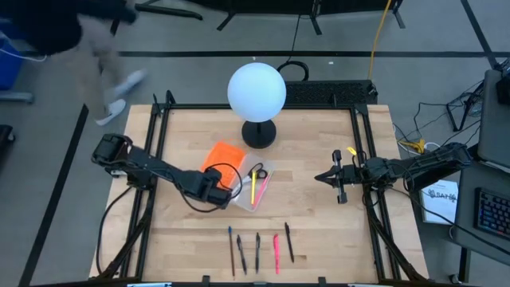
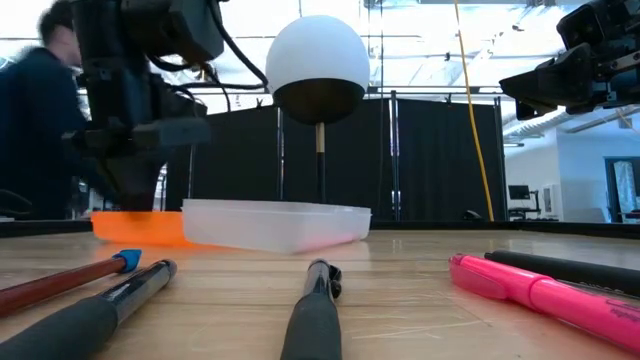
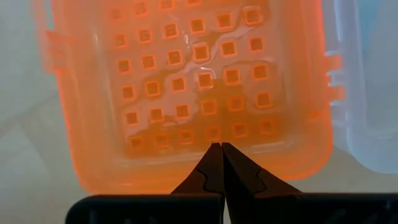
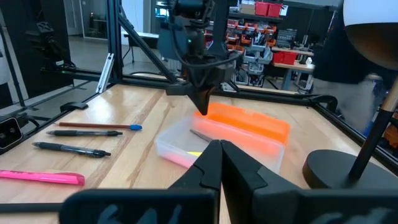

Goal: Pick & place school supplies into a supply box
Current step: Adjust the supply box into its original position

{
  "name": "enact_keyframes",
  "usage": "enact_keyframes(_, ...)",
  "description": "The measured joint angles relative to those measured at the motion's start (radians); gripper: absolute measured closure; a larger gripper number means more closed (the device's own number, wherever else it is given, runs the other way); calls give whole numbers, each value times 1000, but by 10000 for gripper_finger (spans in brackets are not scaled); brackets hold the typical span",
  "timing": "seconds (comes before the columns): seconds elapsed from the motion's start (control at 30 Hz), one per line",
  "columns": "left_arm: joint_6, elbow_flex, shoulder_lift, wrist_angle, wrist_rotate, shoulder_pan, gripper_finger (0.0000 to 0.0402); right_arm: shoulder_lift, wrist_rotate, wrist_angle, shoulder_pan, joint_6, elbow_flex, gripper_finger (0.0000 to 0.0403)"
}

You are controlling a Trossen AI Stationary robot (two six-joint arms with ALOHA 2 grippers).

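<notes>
Both arms reach inward, left tool (image 1: 231, 190) and right tool (image 1: 319, 178) closed.

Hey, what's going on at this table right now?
A two-armed robot is sorting school supplies into a supply box. The scissors and a couple of pens already lie in the clear half. The left gripper hangs over the orange half, jaws shut and holding nothing. The right gripper waits, also shut, off to the right. Five pens and pencils are lined up along the front edge.

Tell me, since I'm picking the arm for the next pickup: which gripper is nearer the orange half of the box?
Left. The left gripper hangs right over the orange half; the right gripper waits well off beyond the clear tray.
</notes>
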Motion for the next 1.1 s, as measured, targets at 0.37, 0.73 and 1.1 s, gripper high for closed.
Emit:
enact_keyframes(0.37, -78, 0, 0, 159, -16, -73, 400, 0, 0, 15, 0, 4, 0, 403)
enact_keyframes(0.73, -138, 7, 89, 202, 37, -109, 401, 0, 0, 15, 0, 7, 0, 403)
enact_keyframes(1.1, -27, 152, 106, 8, -73, -82, 401, 0, 0, 24, 0, 0, 0, 403)
